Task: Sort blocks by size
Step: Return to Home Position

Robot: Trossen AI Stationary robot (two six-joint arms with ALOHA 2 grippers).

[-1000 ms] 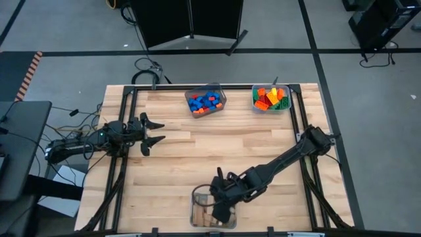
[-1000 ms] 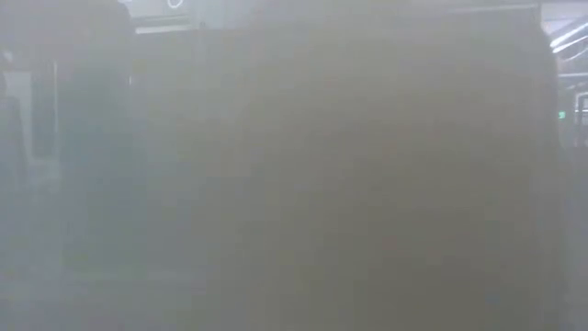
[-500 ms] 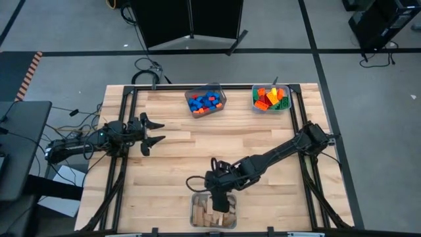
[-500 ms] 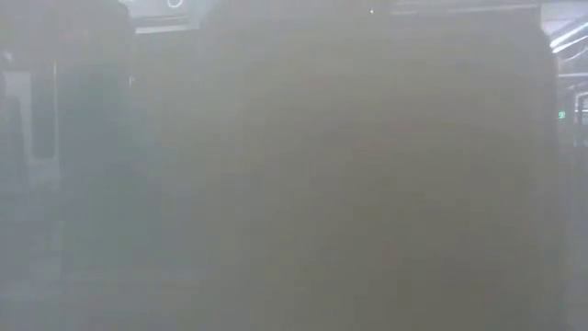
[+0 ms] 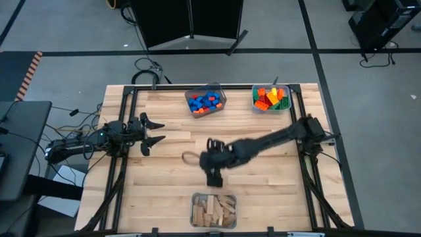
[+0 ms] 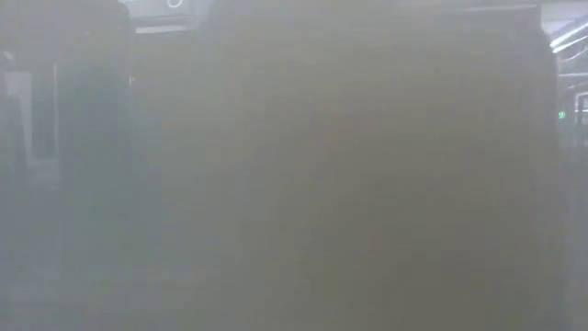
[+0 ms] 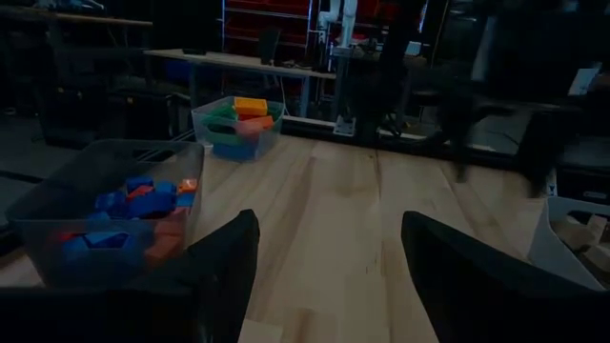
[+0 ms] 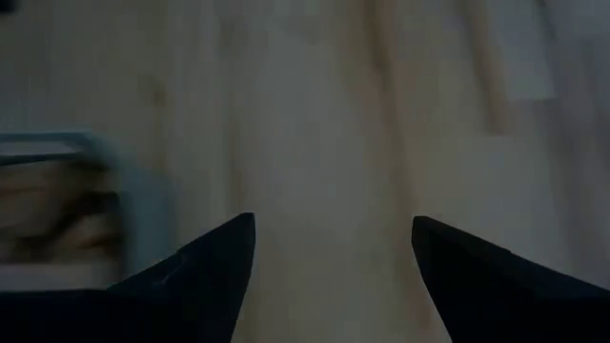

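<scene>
Nearest, against the middle of the tabletop's front edge, stands a clear rectangular plastic bin (image 5: pixel 192 209) holding a heap of plain tan wooden rectangular blocks (image 5: pixel 214 209) that lie at mixed angles.

Just beyond it, over bare boards near the middle of the light wooden tabletop (image 5: pixel 263 187), hangs the right gripper (image 5: pixel 214 179). It points toward the front edge on a dark arm stretched in from the right edge, and it shows blurred in the high view. Its wrist view shows its two dark fingers (image 8: pixel 205 262) spread wide with nothing between them. Only wood grain lies beneath, and the bin of wooden blocks sits off to one side, apart from the fingers.

About halfway back, by the left edge, the left gripper (image 5: pixel 162 131) waits well above the tabletop, pointing toward the middle. Its dark fingers (image 7: pixel 224 262) are also spread and hold nothing.

Farthest, along the back edge, stand two more clear bins a short gap apart. The middle bin (image 5: pixel 224 99) holds small studded plastic bricks (image 5: pixel 204 103), mostly blue with a few red or orange ones. The corner bin (image 5: pixel 254 104), toward the back right corner, holds larger studded bricks (image 5: pixel 270 97) in orange, green, yellow and red.

The low view is a grey haze in which nothing can be made out.
</scene>
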